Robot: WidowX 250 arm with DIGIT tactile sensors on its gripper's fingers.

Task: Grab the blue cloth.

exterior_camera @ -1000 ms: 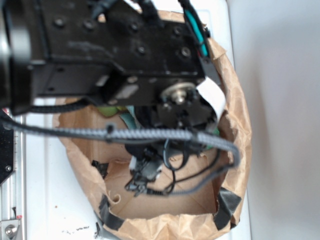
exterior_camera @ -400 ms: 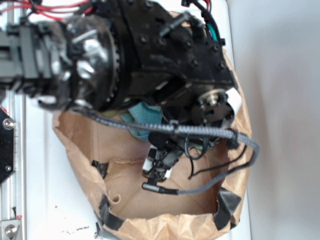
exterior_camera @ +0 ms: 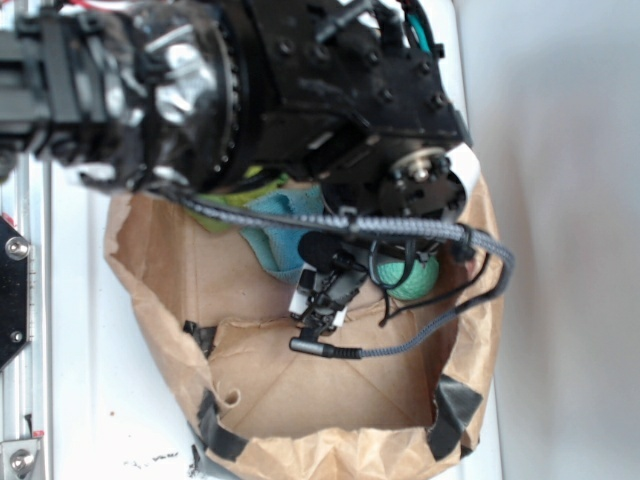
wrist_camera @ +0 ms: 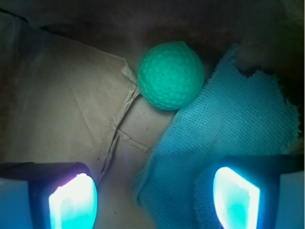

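Item: blue cloth (wrist_camera: 228,143), crumpled on the floor of the brown paper bag (exterior_camera: 300,400), touching the green ball (wrist_camera: 170,75). Gripper (wrist_camera: 155,195) hovers above with fingers spread wide and empty, one pad (wrist_camera: 236,195) over the cloth's edge (apparently lined up for pinching that edge).

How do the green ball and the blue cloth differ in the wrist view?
The green ball is round, dimpled and compact; the blue cloth lies flat, woven, with ragged edges. The cloth covers far more area and reaches under one gripper finger; the ball sits beyond. Both rest on brown paper, touching.
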